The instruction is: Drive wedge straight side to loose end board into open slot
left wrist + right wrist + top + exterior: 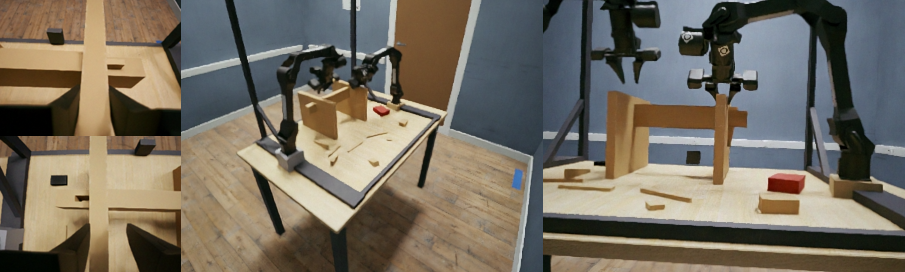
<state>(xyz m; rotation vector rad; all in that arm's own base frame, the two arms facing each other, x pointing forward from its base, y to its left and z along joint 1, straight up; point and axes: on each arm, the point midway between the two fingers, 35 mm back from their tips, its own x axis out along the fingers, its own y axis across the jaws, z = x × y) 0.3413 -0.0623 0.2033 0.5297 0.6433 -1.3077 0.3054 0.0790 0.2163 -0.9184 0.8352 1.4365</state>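
The wooden rail [673,116] [39,61] [143,199] passes through two upright end boards. My left gripper [723,96] [93,88] is shut on the top of its end board [719,150] [95,36]. A wedge [115,64] sits in the slot outside this board. My right gripper [631,81] [108,227] is open, with no wedge between its fingers, above the other end board [323,120] [618,140] [98,178]. The open slot [81,198] shows empty beside that board's outer face. Whether the board touches the rail's shoulder cannot be told.
A red block [381,110] [786,183] and a wooden block [403,122] [779,205] lie near the left arm's base. Thin sticks and several small wooden pieces, one of them a small piece [374,162], lie in front of the boards. A black block [59,180] lies beyond the rail's open-slot end.
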